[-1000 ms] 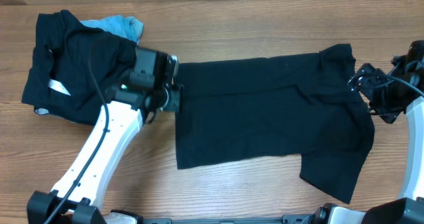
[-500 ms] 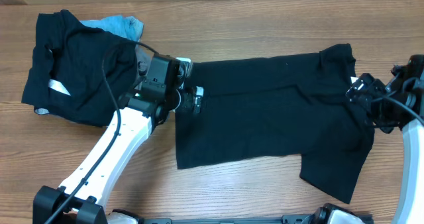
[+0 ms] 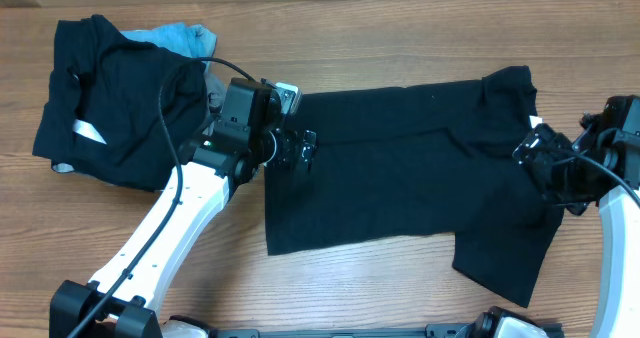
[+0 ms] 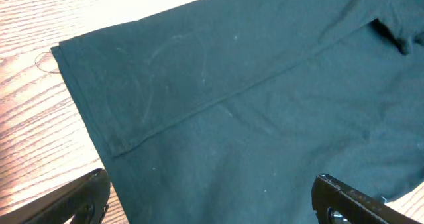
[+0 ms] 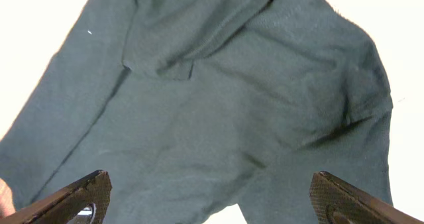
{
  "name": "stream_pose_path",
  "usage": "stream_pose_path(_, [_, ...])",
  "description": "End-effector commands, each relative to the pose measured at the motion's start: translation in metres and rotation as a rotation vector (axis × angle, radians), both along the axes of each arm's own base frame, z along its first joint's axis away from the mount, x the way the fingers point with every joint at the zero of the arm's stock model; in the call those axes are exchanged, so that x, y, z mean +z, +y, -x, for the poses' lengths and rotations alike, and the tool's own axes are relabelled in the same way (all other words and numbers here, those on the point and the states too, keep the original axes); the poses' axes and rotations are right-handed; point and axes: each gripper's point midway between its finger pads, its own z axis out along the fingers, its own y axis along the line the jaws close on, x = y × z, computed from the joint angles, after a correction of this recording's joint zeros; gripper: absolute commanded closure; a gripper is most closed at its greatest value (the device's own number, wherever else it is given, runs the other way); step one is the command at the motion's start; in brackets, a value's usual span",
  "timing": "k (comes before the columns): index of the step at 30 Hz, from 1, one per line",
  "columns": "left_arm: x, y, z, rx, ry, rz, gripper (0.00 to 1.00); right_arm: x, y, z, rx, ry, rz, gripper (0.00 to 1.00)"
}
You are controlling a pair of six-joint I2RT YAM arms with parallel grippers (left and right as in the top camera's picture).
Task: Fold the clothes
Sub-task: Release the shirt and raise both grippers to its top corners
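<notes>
The black T-shirt (image 3: 400, 168) lies partly folded across the middle of the wooden table, a sleeve hanging toward the front right. My left gripper (image 3: 303, 150) is open over the shirt's left edge; the left wrist view shows the fabric (image 4: 252, 118) and a fold line between the spread jaws (image 4: 211, 201). My right gripper (image 3: 535, 150) is open over the shirt's right side; the right wrist view shows wrinkled fabric (image 5: 232, 118) between its wide jaws (image 5: 211, 197). No neck tag shows.
A pile at the back left holds another black garment with a slanted white strip label (image 3: 100, 98) and a light-blue garment (image 3: 185, 38). The table (image 3: 400, 38) shows bare wood behind and in front of the shirt.
My left gripper moved right, from beside the shirt's left edge onto it. My right gripper moved a little left and forward over the shirt's right side.
</notes>
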Motion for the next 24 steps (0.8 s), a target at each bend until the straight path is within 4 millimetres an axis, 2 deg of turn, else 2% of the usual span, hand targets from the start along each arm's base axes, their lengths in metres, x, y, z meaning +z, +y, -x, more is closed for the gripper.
stream_pose_path(1, [-0.008,0.005,0.002,-0.008,0.010,-0.054,0.00,-0.011,0.001,0.005,-0.006,0.012,-0.006,0.00])
stream_pose_path(4, [-0.032,0.015,0.003,0.012,0.059,-0.125,0.00,-0.020,0.002,0.008,-0.016,0.026,-0.012,0.00])
stream_pose_path(5, [-0.050,0.018,0.011,0.010,0.126,-0.154,0.00,-0.025,0.000,0.012,-0.042,0.047,-0.005,0.00])
stream_pose_path(10, [-0.081,0.034,0.034,0.041,0.280,-0.240,0.00,-0.035,-0.001,0.016,-0.052,0.070,0.000,0.00])
stream_pose_path(12, [-0.087,0.035,0.036,0.050,0.303,-0.244,0.00,-0.034,-0.004,0.013,-0.067,0.058,0.005,0.00])
stream_pose_path(13, [-0.089,0.035,0.035,0.053,0.303,-0.248,0.00,-0.032,-0.005,0.008,-0.066,0.038,0.009,0.04])
stream_pose_path(14, [-0.090,0.034,0.030,0.055,0.289,-0.245,0.00,-0.031,-0.006,0.003,-0.061,0.016,0.013,0.36])
stream_pose_path(15, [-0.091,0.032,0.025,0.059,0.274,-0.237,0.07,-0.029,-0.006,-0.004,-0.055,-0.011,0.019,0.79])
stream_pose_path(16, [-0.092,0.031,0.020,0.072,0.261,-0.226,0.28,-0.025,-0.007,-0.016,-0.045,-0.056,0.031,0.96])
stream_pose_path(17, [-0.092,0.028,0.013,0.097,0.244,-0.205,0.66,-0.020,-0.007,-0.030,-0.028,-0.112,0.046,0.96])
stream_pose_path(19, [-0.090,0.023,-0.001,0.140,0.207,-0.165,0.93,-0.011,0.002,-0.059,0.028,-0.216,0.062,0.96])
stream_pose_path(21, [-0.083,0.016,-0.022,0.180,0.143,-0.110,0.96,-0.008,0.017,-0.088,0.093,-0.293,0.072,0.96])
stream_pose_path(22, [-0.078,0.012,-0.033,0.186,0.119,-0.095,0.96,-0.012,0.028,-0.104,0.129,-0.318,0.073,0.96])
stream_pose_path(24, [-0.068,0.011,-0.054,0.207,0.086,-0.114,0.96,-0.025,0.037,-0.123,0.156,-0.314,0.078,0.96])
